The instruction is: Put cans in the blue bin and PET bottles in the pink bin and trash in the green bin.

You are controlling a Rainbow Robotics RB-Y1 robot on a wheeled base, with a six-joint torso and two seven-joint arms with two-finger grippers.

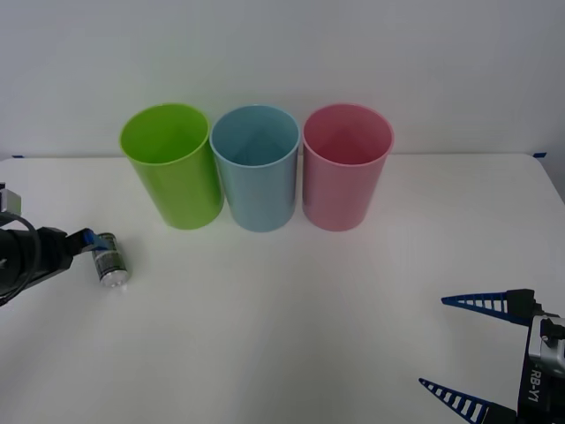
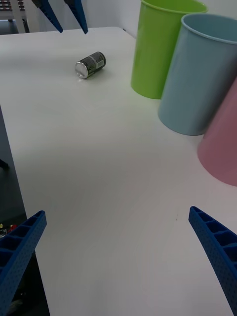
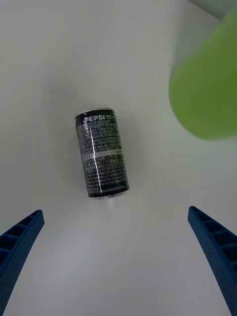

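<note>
- Lying on its side on the white desk: the Pepsi can, at about 8 o'clock from the green bin, well apart from it.
- Hovering just beside the can with fingers spread and nothing held: left gripper.
- Best lowered astride the can's middle, fingers across its round body, then clenched.
- Then carried to the blue bin, between green and pink bin.
- Parked at 4 o'clock, fingers released: right gripper.

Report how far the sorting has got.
Done: nothing visible; the can lies on its side on the table. In hand: the open left gripper hovers above it. Left: lift it into the blue bin. The right gripper waits open.
</note>
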